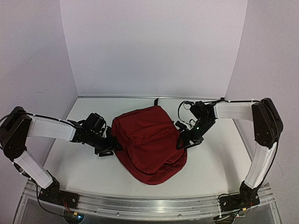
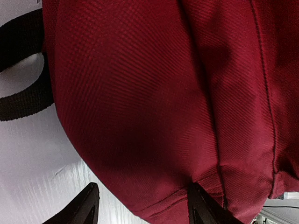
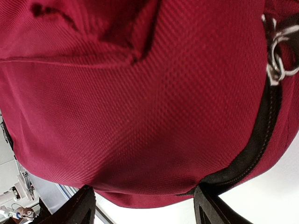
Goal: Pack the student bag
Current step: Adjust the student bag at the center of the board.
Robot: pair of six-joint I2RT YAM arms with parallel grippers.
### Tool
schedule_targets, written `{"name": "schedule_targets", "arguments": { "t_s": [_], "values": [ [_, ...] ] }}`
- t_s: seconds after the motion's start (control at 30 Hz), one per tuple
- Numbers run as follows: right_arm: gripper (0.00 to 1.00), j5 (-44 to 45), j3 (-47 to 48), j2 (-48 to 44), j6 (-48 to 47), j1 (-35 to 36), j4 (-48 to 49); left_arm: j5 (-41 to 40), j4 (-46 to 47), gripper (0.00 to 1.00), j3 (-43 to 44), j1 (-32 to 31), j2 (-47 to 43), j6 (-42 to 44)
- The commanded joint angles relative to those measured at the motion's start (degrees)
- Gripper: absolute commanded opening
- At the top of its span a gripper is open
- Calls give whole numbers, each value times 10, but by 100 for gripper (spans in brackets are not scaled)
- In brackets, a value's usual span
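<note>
- The table (image 1: 215,163) is white, and the student bag (image 1: 147,140) lies at its middle as a rounded dark red mound between the two arms. No opening shows from above.
- The left gripper (image 1: 110,148) is against the bag's left flank. Its jaws stand wide and the fabric bulges between the tips, with nothing visibly pinched.
- The right gripper (image 1: 184,140) mirrors it on the right flank, jaws also spread wide around the cloth without clamping it.
- A black strap (image 2: 23,102) loops on the table beside the bag. A finger sweeping low could catch it and drag the whole bag sideways.
- The black zipper (image 3: 261,135) runs just past the right fingers. If they close there, they would likely grab the teeth rather than the cloth (a poor, slippery hold).
- The metal pull ring (image 3: 278,56) hangs loose. It could hook on a fingertip and jerk the bag.
</note>
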Motion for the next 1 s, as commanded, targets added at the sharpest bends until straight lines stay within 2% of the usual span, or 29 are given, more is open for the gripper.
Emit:
{"name": "schedule_targets", "arguments": {
  "t_s": [0.0,0.1,0.2,0.33,0.47,0.6,0.8,0.97],
  "values": [
    [80,25,-23,-42,3,-15,-12,4,50,64,48,0,44,-2],
    [86,37,-37,-58,-2,-18,-10,7,52,65,67,0,65,4],
    [87,14,-35,-40,-3,-19,-1,1,52,65,81,3,78,14],
    [77,-41,1,15,11,-19,12,9,56,61,103,24,106,27],
    [54,-84,35,56,31,-19,18,43,93,53,114,74,138,23],
    [2,-116,68,51,62,-19,16,67,96,37,159,105,181,39],
    [0,-130,64,-60,99,-26,2,61,28,3,239,165,235,81],
    [0,-144,31,-108,112,-26,-8,54,-21,0,302,207,263,120]
  ]
}}
